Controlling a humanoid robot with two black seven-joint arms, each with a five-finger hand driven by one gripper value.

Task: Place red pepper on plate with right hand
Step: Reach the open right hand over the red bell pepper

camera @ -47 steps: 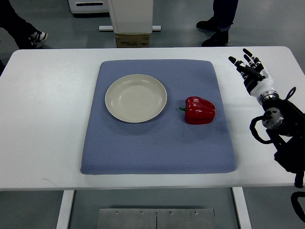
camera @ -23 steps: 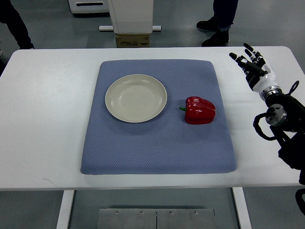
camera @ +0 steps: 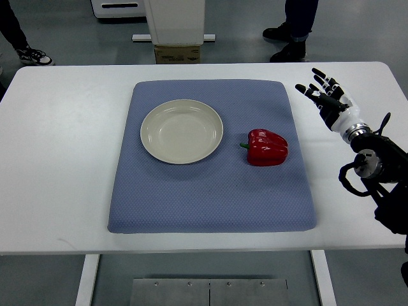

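1. The white table (camera: 57, 159) fills most of the view. At its 12 o'clock edge, on the floor beyond, stand a person's shoes (camera: 287, 38) and a white machine base (camera: 175, 22).
2. The blue mat (camera: 210, 197) lies at the table's centre and carries both task things.
3. The right arm (camera: 379, 185) comes in from 4 o'clock, dark and cabled, its forearm angled toward 11 o'clock over bare tabletop.
4. The plate (camera: 182, 131) sits at the mat's 11 o'clock part and holds nothing.
5. The right hand (camera: 326, 99) hovers just off the mat's 2 o'clock corner, fingers (camera: 310, 93) spread and released, grasping nothing, tips pointing toward 11 o'clock. The left hand is out of view.
6. The red pepper (camera: 267, 147) lies on its side at the plate's 4 o'clock, near it but apart, green stem (camera: 243, 145) pointing to 9 o'clock. It is well apart from the hand, at the hand's 8 o'clock.
7. Risk, as I judge it: the pepper is round and glossy, so a grasp closing off-centre could roll it across the mat or squeeze it out. Released too near the rim, it may tip off the plate.
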